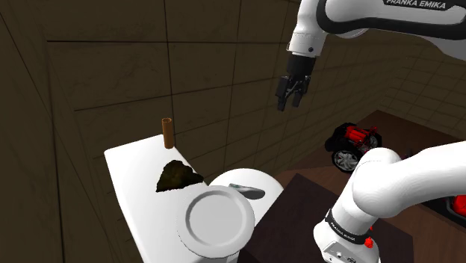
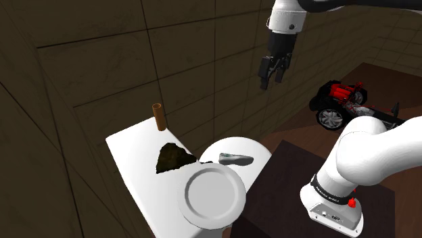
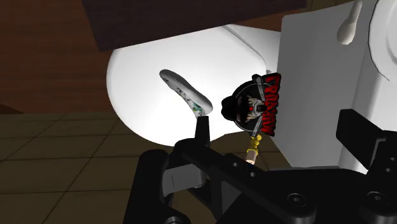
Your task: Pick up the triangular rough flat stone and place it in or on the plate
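Plate (image 1: 216, 222) hides part of the white table (image 1: 128, 173), dark stone (image 1: 178, 176) just beside; hand (image 1: 290, 105) high, open, empty

Surface (image 1: 127, 172): near end cut off at picture edge below plate (image 1: 216, 222). Grey item (image 1: 246, 190) beside plate: too small to identify.

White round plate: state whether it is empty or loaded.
Empty. The white round plate is bare; the dark triangular stone lies beside it on the white table.
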Action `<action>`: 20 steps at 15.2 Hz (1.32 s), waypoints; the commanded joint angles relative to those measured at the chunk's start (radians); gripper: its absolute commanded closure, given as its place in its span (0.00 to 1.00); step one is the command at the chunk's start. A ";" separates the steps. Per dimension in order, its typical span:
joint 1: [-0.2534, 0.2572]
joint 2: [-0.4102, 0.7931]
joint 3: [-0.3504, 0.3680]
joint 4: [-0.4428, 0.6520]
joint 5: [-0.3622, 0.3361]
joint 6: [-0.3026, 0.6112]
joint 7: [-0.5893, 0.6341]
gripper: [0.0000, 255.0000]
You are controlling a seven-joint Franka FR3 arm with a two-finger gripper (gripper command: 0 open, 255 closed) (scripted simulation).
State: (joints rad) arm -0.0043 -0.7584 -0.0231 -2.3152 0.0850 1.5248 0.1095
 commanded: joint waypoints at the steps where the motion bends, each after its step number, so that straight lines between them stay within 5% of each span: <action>1: 0.000 0.000 0.000 0.000 0.000 0.000 0.000 0.00; 11: 0.085 0.206 0.185 0.007 0.061 0.197 0.106 0.00; 20: 0.140 0.462 0.343 0.102 0.042 0.349 0.219 0.00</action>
State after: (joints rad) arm 0.1305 -0.3276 0.3037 -2.2331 0.1338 1.8631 0.3157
